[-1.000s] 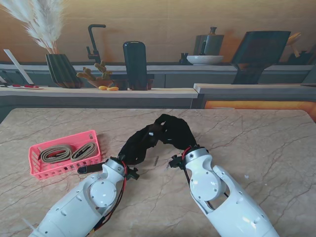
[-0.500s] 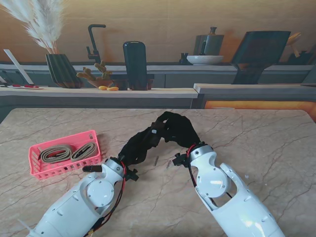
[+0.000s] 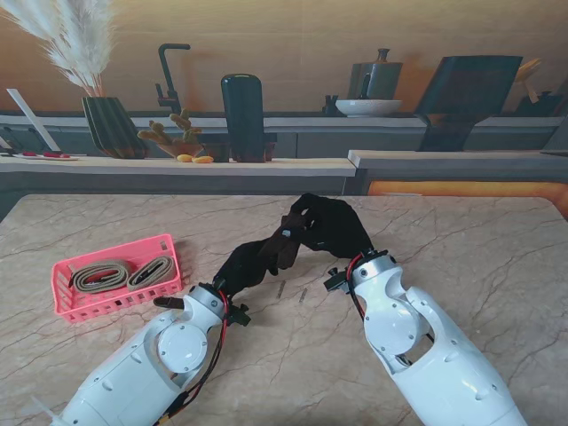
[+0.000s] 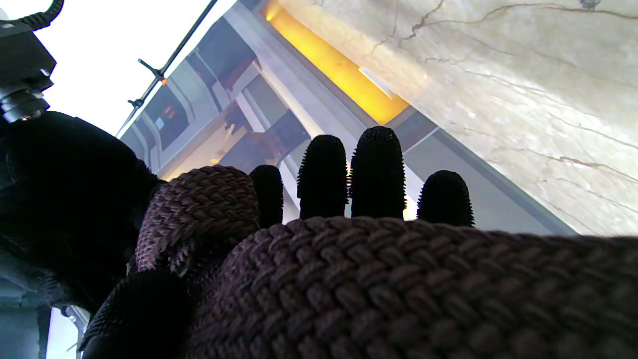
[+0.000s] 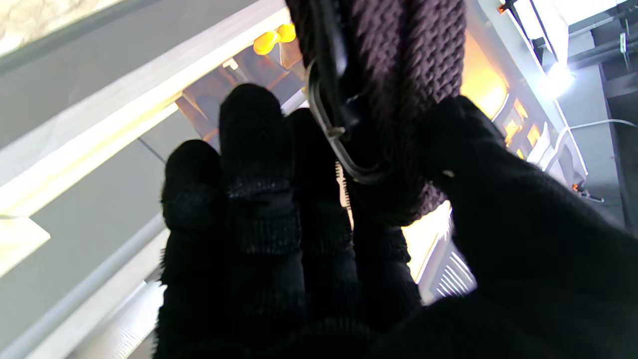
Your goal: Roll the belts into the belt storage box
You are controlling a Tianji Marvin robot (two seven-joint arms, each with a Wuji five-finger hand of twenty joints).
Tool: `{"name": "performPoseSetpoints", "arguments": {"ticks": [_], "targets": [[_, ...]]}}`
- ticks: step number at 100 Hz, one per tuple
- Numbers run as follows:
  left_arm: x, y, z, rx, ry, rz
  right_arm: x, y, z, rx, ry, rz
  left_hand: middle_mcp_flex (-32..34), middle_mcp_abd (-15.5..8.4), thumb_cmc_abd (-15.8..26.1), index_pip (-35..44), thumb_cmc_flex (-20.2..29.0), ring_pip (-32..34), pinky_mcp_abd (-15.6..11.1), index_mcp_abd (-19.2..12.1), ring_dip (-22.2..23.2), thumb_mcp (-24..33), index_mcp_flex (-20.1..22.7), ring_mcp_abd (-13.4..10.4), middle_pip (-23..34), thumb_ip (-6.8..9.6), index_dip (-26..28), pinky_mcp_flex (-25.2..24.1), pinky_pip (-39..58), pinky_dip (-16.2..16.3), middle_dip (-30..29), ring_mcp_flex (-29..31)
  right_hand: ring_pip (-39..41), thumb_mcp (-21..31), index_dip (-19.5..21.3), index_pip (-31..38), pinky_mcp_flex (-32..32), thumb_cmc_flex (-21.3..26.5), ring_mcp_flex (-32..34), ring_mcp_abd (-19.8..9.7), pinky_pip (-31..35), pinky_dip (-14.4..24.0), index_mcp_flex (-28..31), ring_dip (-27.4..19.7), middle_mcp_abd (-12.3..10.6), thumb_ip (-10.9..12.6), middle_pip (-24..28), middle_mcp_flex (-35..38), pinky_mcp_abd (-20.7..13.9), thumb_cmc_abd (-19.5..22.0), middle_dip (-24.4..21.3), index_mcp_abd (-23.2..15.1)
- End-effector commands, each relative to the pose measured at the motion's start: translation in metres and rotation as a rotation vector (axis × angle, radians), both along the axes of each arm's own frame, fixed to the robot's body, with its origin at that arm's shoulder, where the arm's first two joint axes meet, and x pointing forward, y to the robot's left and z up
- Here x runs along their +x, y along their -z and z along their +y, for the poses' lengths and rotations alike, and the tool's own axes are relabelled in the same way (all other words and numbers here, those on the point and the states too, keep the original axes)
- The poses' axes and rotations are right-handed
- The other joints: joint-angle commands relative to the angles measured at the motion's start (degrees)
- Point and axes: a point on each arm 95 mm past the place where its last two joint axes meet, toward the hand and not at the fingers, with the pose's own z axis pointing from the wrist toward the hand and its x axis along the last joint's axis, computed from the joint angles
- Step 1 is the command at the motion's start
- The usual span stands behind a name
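Observation:
A dark brown braided belt (image 3: 286, 245) hangs in the air between my two black-gloved hands over the middle of the table. My right hand (image 3: 330, 227) pinches its buckle end: in the right wrist view the thumb and fingers (image 5: 259, 164) close around the belt (image 5: 413, 65) and its metal buckle (image 5: 335, 134). My left hand (image 3: 246, 266) carries the other part; in the left wrist view the belt (image 4: 398, 289) lies across the palm, fingertips (image 4: 376, 172) straight behind it. The pink storage box (image 3: 62, 300) stands at the left with two rolled tan belts (image 3: 100, 277) inside.
Two small metal bits (image 3: 303, 295) lie on the marble table (image 3: 461, 240) under the hands. Behind the table's far edge runs a counter (image 3: 177, 165) with a vase, a dark jar and bowls.
My right hand has risen and moved right and farther from me, drawing the brown belt out between the hands. The left hand has barely shifted.

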Motion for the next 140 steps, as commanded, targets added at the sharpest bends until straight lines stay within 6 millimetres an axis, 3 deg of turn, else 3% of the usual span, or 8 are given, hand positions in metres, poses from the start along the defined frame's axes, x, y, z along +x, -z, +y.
{"name": "performPoseSetpoints", "arguments": {"ticks": [1,15,29,43,58,95,121,140], "targets": [[-0.005,0.005,-0.001,0.000,0.013,0.012,0.002,-0.006,0.000,0.027,0.011,-0.031,3.7,-1.0,18.4,8.2,-6.6,4.3,-1.7,-2.1,1.4,3.6,4.6,-1.2,4.1,-2.21,-0.7,1.6,3.7,1.5,1.5,3.1,-0.4,7.0,4.2,8.4,0.5,8.4,-0.7,-1.8,-0.2,1.1,4.2,0.7,-3.3,2.1,-1.8,-0.9,-2.8,6.3,-0.7,-19.6],[-0.005,0.004,-0.002,-0.020,0.026,0.016,0.005,-0.003,0.000,0.032,0.034,-0.042,11.3,-2.8,18.4,12.4,-7.5,15.6,-1.9,-1.1,2.4,4.3,10.5,-2.2,14.1,-3.06,-4.3,6.4,9.9,2.1,4.1,10.9,-0.5,6.6,4.1,8.6,0.7,8.3,-0.6,-2.2,-0.3,1.0,3.9,0.6,-3.6,2.1,-1.6,-1.0,-3.1,6.7,-0.8,-19.9],[-0.006,0.004,-0.003,-0.013,0.032,0.019,0.007,0.000,0.005,0.080,0.050,-0.006,13.0,-3.7,18.4,12.9,-6.1,19.2,-1.4,-0.1,2.6,4.5,12.0,-2.3,17.5,-3.32,-5.8,7.6,10.9,1.6,5.0,13.2,-0.5,6.5,4.0,8.8,0.7,8.4,-0.6,-2.3,-0.4,1.0,3.7,0.5,-3.6,2.2,-1.4,-1.1,-3.1,6.7,-0.9,-20.1],[-0.004,0.006,-0.003,0.041,0.016,0.009,0.009,0.002,0.008,0.101,0.059,0.002,8.7,-3.5,18.4,10.2,-7.2,18.3,-1.0,1.0,2.4,5.5,6.9,-1.5,16.4,-2.12,-5.7,4.8,10.1,1.5,5.1,9.8,-0.5,6.5,3.8,8.9,0.7,8.5,-0.6,-2.2,-0.4,0.9,3.7,0.4,-3.6,2.2,-1.2,-1.2,-3.1,6.7,-1.0,-20.1],[0.000,0.007,0.002,0.079,-0.025,-0.001,0.009,0.002,0.006,0.074,0.069,-0.038,7.4,-6.5,18.4,10.8,-7.0,19.6,-1.6,2.0,3.3,7.8,2.0,-3.0,19.0,-1.22,0.3,4.9,10.6,1.9,6.9,9.5,-0.5,6.3,3.8,9.0,0.7,8.4,-0.7,-2.3,-0.4,0.9,3.5,0.4,-3.6,2.2,-1.1,-1.3,-3.1,6.8,-1.2,-20.2],[0.007,0.009,0.005,0.122,-0.041,0.012,0.012,0.002,0.002,0.029,0.093,-0.097,10.3,-5.4,18.4,15.1,-7.5,19.2,-1.2,-2.1,3.0,8.0,6.4,-2.0,18.1,-2.39,1.1,6.2,11.1,2.1,6.2,11.5,-0.4,6.4,3.6,9.2,0.7,8.5,-0.7,-2.3,-0.5,0.8,3.5,0.3,-3.9,2.3,-1.0,-1.5,-3.1,6.7,-1.4,-20.3],[0.002,0.006,0.002,0.056,-0.020,0.024,0.019,0.006,0.005,0.000,0.114,-0.130,17.6,-3.3,18.4,16.9,-9.0,28.0,-0.9,0.8,3.8,9.8,14.5,-2.6,23.2,-3.43,-3.4,13.1,16.1,1.1,6.9,17.4,-0.6,6.2,3.6,9.5,0.9,8.3,-0.8,-2.7,-0.6,0.5,3.1,0.1,-4.3,2.2,-0.9,-1.7,-3.5,7.2,-1.5,-21.1],[-0.002,0.009,-0.006,0.018,0.022,0.052,0.024,0.010,0.013,0.036,0.128,-0.110,18.7,-2.7,18.4,17.3,-8.7,31.9,-1.5,1.1,3.6,9.8,15.6,-3.0,24.4,-3.41,-4.2,14.8,16.7,-0.4,7.7,17.4,-0.7,5.7,3.8,9.7,1.0,8.2,-0.8,-3.1,-0.6,0.3,2.7,-0.1,-4.8,2.2,-0.8,-1.9,-3.9,7.5,-1.6,-21.9]]}}
